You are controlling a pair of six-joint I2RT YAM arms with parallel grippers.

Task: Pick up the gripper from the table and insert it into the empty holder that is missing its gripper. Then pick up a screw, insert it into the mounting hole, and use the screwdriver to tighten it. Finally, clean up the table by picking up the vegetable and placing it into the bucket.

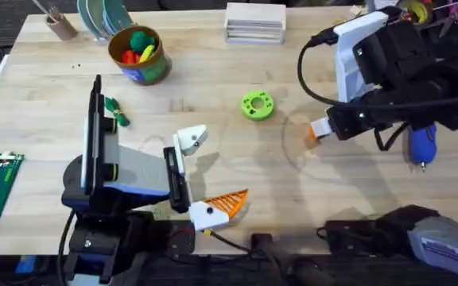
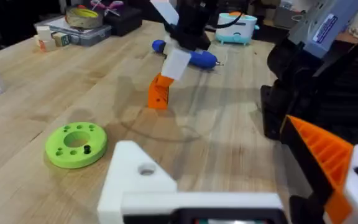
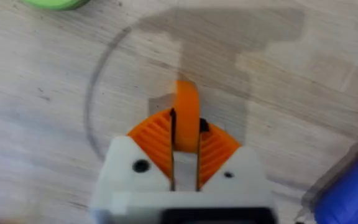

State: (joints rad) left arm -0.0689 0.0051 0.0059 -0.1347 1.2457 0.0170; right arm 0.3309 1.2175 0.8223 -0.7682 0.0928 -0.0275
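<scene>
We see the bucket [image 1: 139, 54] far left on the desk [image 1: 213, 95], vegetable [image 1: 116, 112] just before it, screwdriver [image 1: 421, 144] far right.

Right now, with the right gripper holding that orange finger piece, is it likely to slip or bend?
The gripper looks like rigid plastic, so bending seems unlikely. The right gripper clamps its narrow edge between ribbed pads, so it probably holds, though it might pivot.

Pale wooden tabletop [image 1: 213, 71], dark floor behind — cluttered back edge

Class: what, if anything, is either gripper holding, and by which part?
The right gripper pinches the orange gripper by its near end; the left gripper holds nothing.
</scene>
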